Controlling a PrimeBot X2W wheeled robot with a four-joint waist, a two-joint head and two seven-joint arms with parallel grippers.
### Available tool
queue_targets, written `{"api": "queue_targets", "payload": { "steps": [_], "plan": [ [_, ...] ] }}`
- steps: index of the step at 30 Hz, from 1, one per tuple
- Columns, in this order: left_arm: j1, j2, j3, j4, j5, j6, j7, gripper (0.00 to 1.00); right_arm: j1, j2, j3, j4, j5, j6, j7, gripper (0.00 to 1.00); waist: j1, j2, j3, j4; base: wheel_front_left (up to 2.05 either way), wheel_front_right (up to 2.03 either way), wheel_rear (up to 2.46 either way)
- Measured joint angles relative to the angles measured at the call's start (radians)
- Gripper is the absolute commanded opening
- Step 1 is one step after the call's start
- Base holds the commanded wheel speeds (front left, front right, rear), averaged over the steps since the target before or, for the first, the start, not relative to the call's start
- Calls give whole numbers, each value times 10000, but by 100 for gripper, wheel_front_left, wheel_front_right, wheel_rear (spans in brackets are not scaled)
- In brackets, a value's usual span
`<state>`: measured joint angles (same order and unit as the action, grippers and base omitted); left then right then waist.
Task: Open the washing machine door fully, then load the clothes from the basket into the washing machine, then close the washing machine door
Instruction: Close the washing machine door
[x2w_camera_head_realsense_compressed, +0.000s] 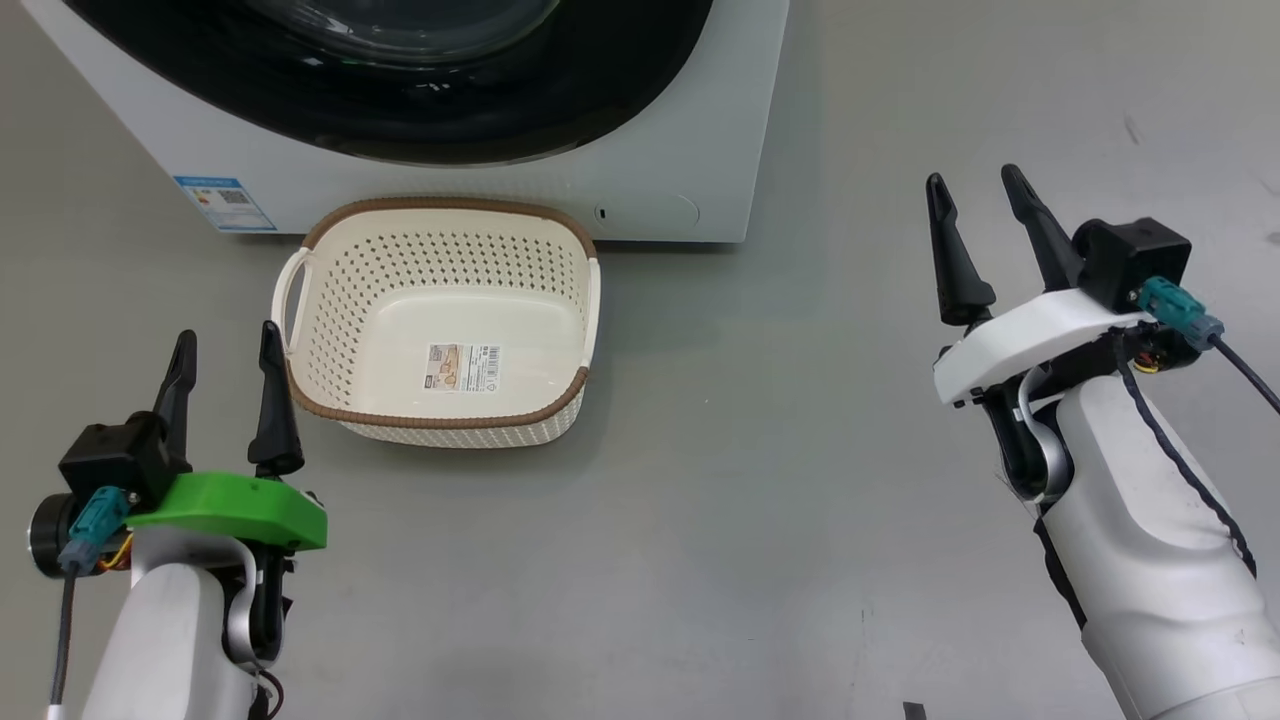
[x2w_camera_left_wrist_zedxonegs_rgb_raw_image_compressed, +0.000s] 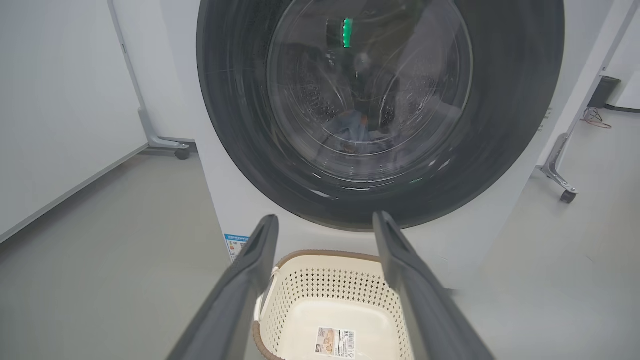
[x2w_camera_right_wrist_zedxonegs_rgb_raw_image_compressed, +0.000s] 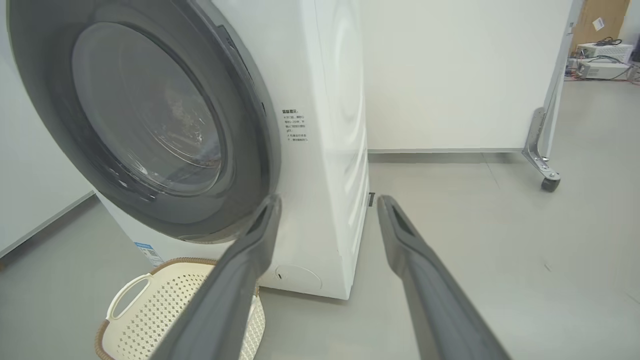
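Note:
The white washing machine (x2w_camera_head_realsense_compressed: 680, 150) stands at the top of the head view with its black-rimmed washing machine door (x2w_camera_head_realsense_compressed: 600, 90) shut flat against the front. Through the door glass (x2w_camera_left_wrist_zedxonegs_rgb_raw_image_compressed: 370, 90) a dim patch of blue, the clothes (x2w_camera_left_wrist_zedxonegs_rgb_raw_image_compressed: 352, 125), lies low in the drum. On the floor before the machine sits the cream basket (x2w_camera_head_realsense_compressed: 450, 250), holding nothing but the label on its floor. My left gripper (x2w_camera_head_realsense_compressed: 227, 338) is open just left of the basket, fingers pointing at the door (x2w_camera_left_wrist_zedxonegs_rgb_raw_image_compressed: 500, 125). My right gripper (x2w_camera_head_realsense_compressed: 973, 178) is open far to the right, level with the machine's right corner (x2w_camera_right_wrist_zedxonegs_rgb_raw_image_compressed: 330, 150).
White wheeled partitions flank the machine, with castor feet at the left (x2w_camera_left_wrist_zedxonegs_rgb_raw_image_compressed: 181, 152) and right (x2w_camera_right_wrist_zedxonegs_rgb_raw_image_compressed: 542, 170). Grey floor (x2w_camera_head_realsense_compressed: 760, 480) stretches between my arms and right of the basket. Equipment boxes (x2w_camera_right_wrist_zedxonegs_rgb_raw_image_compressed: 600, 55) sit far back on the right.

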<state>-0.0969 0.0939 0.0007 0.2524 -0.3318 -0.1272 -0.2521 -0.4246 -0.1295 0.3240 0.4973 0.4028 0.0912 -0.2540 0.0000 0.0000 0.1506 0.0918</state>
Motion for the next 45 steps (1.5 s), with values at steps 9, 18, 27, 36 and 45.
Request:
{"api": "queue_targets", "payload": {
  "steps": [9,18,27,36,45],
  "plan": [
    [605,222,270,-15,276,0,0,100,1048,-40,-274,-552,-125,2,0,100,0,0,-537,-457,0,0,0],
    [1144,232,117,-29,418,0,0,100,2200,-25,-604,-1168,-353,-58,0,100,0,0,-1084,-628,0,0,0],
    [1627,272,6,-44,518,0,0,100,3153,50,-917,-1797,-541,-224,0,100,0,0,-1426,-685,0,0,0],
    [1704,282,12,-109,581,0,0,100,3665,84,-1300,-2316,-719,-418,0,100,0,0,-1470,-731,0,0,0],
    [1808,259,111,-115,589,0,0,100,4128,111,-1624,-2723,-930,-514,0,100,0,0,-1484,-752,0,0,0]
  ]
}}
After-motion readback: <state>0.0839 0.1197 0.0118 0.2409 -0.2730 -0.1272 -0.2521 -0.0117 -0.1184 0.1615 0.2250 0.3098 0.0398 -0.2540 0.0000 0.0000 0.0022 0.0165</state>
